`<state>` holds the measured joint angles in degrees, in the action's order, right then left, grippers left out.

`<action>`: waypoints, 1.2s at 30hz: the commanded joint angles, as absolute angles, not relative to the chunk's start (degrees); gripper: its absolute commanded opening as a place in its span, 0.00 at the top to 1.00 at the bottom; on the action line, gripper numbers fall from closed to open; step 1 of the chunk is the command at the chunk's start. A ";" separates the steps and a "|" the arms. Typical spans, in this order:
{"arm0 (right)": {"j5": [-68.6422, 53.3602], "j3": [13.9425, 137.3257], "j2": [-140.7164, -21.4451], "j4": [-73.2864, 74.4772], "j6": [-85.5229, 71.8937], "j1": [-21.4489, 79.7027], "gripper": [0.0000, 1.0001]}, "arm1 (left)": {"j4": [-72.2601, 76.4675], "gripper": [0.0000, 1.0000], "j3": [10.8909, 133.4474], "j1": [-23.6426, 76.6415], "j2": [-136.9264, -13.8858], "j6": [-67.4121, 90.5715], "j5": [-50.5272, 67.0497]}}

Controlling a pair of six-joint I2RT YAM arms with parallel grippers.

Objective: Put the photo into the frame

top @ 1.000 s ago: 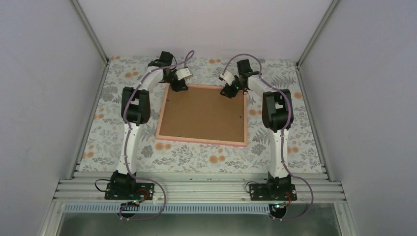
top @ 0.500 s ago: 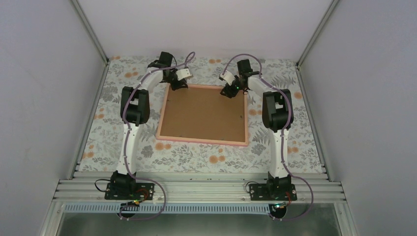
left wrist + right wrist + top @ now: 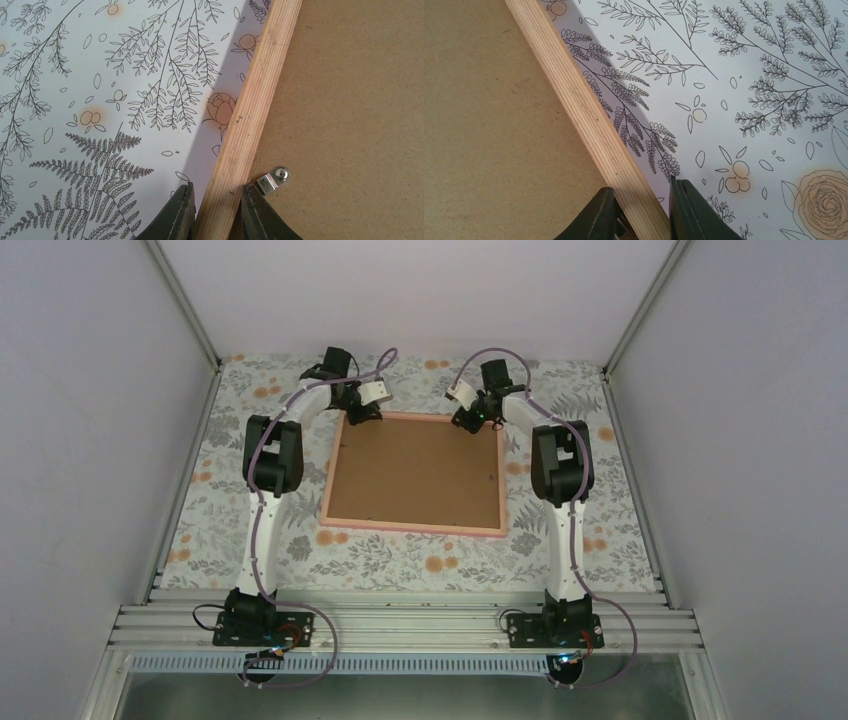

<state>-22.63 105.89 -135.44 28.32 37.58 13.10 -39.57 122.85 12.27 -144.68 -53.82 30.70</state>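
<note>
The pink frame (image 3: pixel 410 526) lies back side up on the floral tablecloth, its brown backing board (image 3: pixel 415 470) filling it. The photo is hidden. My left gripper (image 3: pixel 362 412) is at the far left corner. In the left wrist view it (image 3: pixel 216 210) is shut on the wooden rail (image 3: pixel 255 95), one finger on each side. My right gripper (image 3: pixel 465 420) is on the far edge near the right corner. In the right wrist view it (image 3: pixel 641 210) is shut on the rail (image 3: pixel 579 100) the same way. A wide shadow beside the rail falls on the cloth.
A small metal turn clip (image 3: pixel 274 178) on the backing board touches the left gripper's inner finger. Grey walls enclose the table (image 3: pixel 420 565) on the left, right and far sides. An aluminium rail (image 3: pixel 400 625) with the arm bases runs along the near edge.
My right gripper has shifted a little toward the far side on the frame's edge. The left gripper and the frame have hardly moved.
</note>
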 commanded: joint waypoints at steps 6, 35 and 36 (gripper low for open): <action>-22.57 108.29 -139.66 32.90 31.24 14.04 0.83 | -43.42 0.82 119.45 12.81 -145.56 -52.38 28.84; -26.28 106.94 -138.42 34.32 36.30 14.01 0.87 | -52.50 0.56 132.69 11.40 -151.60 -74.56 33.29; -26.27 106.96 -138.47 34.35 36.40 13.98 0.87 | -52.96 0.56 133.59 11.64 -152.18 -74.94 33.16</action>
<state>-25.78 107.96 -136.20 30.87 37.52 13.37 -48.07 129.71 11.14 -147.50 -69.43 33.56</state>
